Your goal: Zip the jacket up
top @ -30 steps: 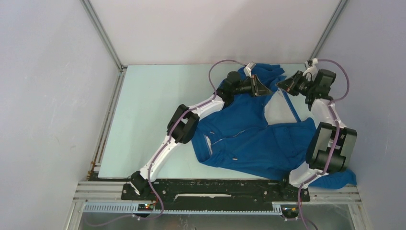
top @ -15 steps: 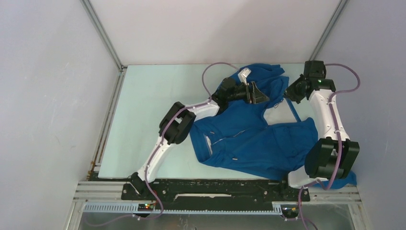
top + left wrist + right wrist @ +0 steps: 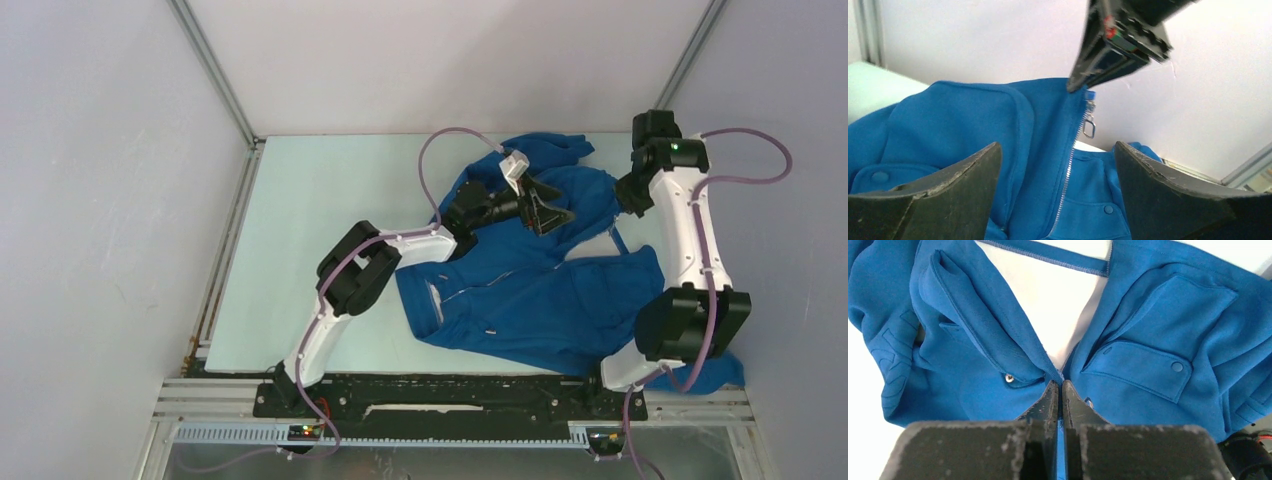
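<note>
The royal-blue jacket (image 3: 540, 290) lies crumpled across the middle and right of the table. My right gripper (image 3: 627, 195) is shut on the jacket's front edge at the bottom of the zipper and holds it lifted; in the right wrist view blue fabric (image 3: 973, 390) shows between its fingertips (image 3: 1058, 384). My left gripper (image 3: 553, 215) hovers open over the jacket just left of it. In the left wrist view its jaws (image 3: 1057, 150) straddle the light zipper line (image 3: 1070, 165) without touching. The metal pull (image 3: 1089, 129) dangles below the right gripper (image 3: 1118, 40).
The pale green table (image 3: 320, 230) is boxed in by white walls at the back and both sides. A jacket sleeve (image 3: 715, 372) hangs over the near edge by the right arm's base. A black rail (image 3: 450, 395) runs along the front.
My left gripper has opened, let go of the jacket and drawn back toward me. The right arm has swung right and up, pulling the jacket's front edge taut with it.
</note>
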Tool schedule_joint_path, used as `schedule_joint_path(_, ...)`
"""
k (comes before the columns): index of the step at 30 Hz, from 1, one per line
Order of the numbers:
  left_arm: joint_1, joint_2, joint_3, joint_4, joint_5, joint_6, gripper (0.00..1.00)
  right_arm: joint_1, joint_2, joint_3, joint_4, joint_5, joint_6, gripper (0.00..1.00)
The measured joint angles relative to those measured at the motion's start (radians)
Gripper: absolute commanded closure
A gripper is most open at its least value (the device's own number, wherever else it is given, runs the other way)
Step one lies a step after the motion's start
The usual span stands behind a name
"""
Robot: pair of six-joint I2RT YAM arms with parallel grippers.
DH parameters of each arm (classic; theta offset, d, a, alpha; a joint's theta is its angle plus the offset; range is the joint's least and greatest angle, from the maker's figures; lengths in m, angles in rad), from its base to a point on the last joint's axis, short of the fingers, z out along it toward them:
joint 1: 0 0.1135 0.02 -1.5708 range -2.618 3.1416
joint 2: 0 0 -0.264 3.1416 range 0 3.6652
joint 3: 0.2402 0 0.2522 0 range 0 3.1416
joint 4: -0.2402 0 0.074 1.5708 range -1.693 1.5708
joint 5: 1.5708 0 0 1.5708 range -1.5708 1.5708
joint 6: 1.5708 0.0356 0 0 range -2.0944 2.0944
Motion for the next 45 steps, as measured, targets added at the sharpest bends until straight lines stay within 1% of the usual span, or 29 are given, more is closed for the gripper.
schedule_joint_path(2,-0.004,0.007,0.003,0.040,0.045,0.008,0.16,0.006,0.042,0.065,-0.051,0.012,0.003,1.00)
schedule_joint_path(4,-0.008,0.015,0.019,0.034,0.087,0.031,0.17,0.014,0.089,0.130,-0.096,0.019,-0.002,1.00)
schedule_joint_path(8,-0.034,0.017,0.054,-0.085,0.100,0.157,0.16,0.048,0.161,0.224,-0.192,0.067,0.000,1.00)
schedule_joint_path(11,-0.067,0.017,0.071,-0.159,0.088,0.237,0.12,0.075,0.195,0.252,-0.242,0.077,-0.002,1.00)
schedule_joint_path(13,-0.083,0.020,0.078,-0.180,0.082,0.253,0.11,0.085,0.225,0.268,-0.270,0.076,-0.005,1.00)
schedule_joint_path(16,-0.100,0.034,0.093,-0.168,0.078,0.249,0.11,0.085,0.282,0.302,-0.309,0.072,-0.019,1.00)
schedule_joint_path(18,-0.099,0.046,0.103,-0.158,0.070,0.241,0.13,0.085,0.310,0.321,-0.319,0.063,-0.034,1.00)
schedule_joint_path(21,-0.090,0.078,0.152,-0.171,0.064,0.234,0.17,0.083,0.315,0.322,-0.315,0.017,-0.066,1.00)
schedule_joint_path(23,-0.087,0.095,0.184,-0.186,0.065,0.231,0.17,0.083,0.313,0.322,-0.309,-0.017,-0.080,1.00)
schedule_joint_path(25,-0.083,0.097,0.192,-0.193,0.067,0.232,0.19,0.083,0.313,0.320,-0.299,-0.042,-0.098,1.00)
schedule_joint_path(28,-0.082,0.098,0.206,-0.225,0.068,0.234,0.29,0.082,0.313,0.317,-0.290,-0.079,-0.126,1.00)
schedule_joint_path(32,-0.081,0.131,0.316,-0.343,0.066,0.259,0.41,0.075,0.310,0.304,-0.270,-0.156,-0.171,1.00)
schedule_joint_path(35,-0.075,0.136,0.342,-0.389,0.064,0.266,0.50,0.071,0.299,0.283,-0.250,-0.194,-0.200,1.00)
schedule_joint_path(37,-0.067,0.136,0.342,-0.404,0.067,0.266,0.51,0.061,0.286,0.267,-0.236,-0.224,-0.214,1.00)
schedule_joint_path(40,-0.051,0.138,0.342,-0.419,0.089,0.265,0.41,0.040,0.262,0.241,-0.203,-0.288,-0.241,1.00)
schedule_joint_path(42,-0.041,0.139,0.342,-0.428,0.115,0.263,0.37,0.017,0.245,0.215,-0.171,-0.343,-0.272,1.00)
schedule_joint_path(43,-0.039,0.140,0.342,-0.432,0.127,0.261,0.38,0.005,0.238,0.203,-0.156,-0.368,-0.289,1.00)
schedule_joint_path(45,-0.032,0.140,0.342,-0.442,0.148,0.262,0.46,-0.014,0.228,0.185,-0.127,-0.411,-0.324,1.00)
